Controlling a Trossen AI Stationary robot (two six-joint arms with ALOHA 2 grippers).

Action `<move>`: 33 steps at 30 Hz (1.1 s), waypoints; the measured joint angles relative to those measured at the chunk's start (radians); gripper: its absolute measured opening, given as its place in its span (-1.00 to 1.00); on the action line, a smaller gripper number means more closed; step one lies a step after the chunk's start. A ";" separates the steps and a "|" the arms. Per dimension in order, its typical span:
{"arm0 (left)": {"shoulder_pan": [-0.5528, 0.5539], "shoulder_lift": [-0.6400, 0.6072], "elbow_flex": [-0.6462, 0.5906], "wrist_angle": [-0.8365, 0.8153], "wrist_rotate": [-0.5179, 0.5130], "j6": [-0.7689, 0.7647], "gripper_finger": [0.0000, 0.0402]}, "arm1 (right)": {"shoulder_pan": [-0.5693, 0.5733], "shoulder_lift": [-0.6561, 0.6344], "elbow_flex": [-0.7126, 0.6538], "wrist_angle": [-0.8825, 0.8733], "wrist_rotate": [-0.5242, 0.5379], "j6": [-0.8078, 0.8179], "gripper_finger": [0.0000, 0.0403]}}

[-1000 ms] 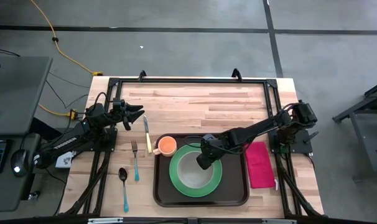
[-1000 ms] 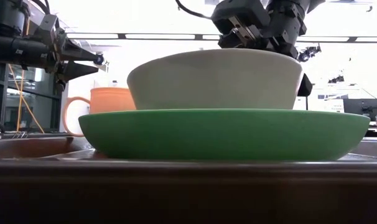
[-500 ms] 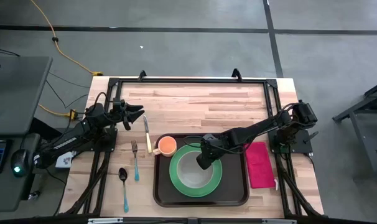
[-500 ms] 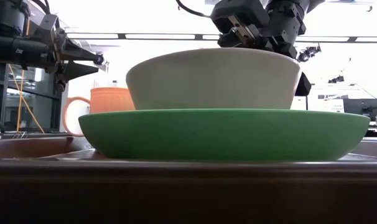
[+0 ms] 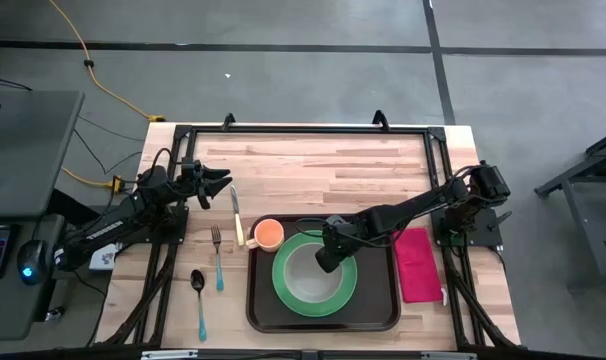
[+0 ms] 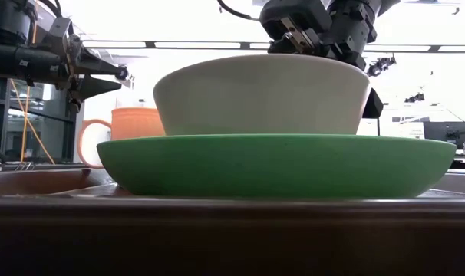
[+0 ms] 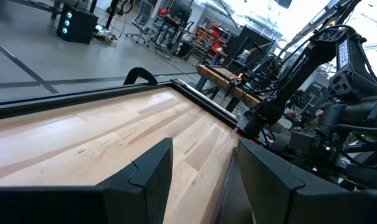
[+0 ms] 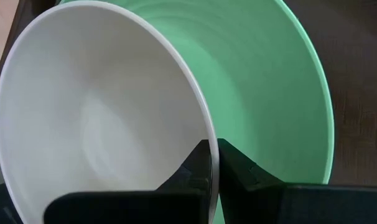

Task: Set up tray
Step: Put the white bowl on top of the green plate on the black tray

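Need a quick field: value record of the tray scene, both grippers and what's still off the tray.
tray: dark brown, at the table's near edge
on tray: green plate with white bowl on it; orange mug at a far corner
right gripper: shut on the white bowl's rim, over the plate
left gripper: open, above the table's left side, holding nothing
off tray: knife, fork, spoon to the left; magenta napkin to the right

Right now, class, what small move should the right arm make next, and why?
Probably open the right tool and lift away: its fingers pinch the white bowl's rim, and the bowl appears to sit centred on the green plate inside the tray.
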 joint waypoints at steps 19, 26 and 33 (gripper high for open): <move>0.000 0.000 0.000 0.000 0.000 0.000 0.05 | 0.000 0.000 0.000 0.000 0.000 -0.006 -1.00; 0.000 0.000 0.000 0.000 0.000 0.000 0.05 | 0.000 0.000 0.000 0.001 -0.001 -0.008 -1.00; 0.000 0.000 0.000 0.000 0.000 0.000 0.05 | 0.000 0.000 0.000 0.004 -0.001 -0.008 -0.90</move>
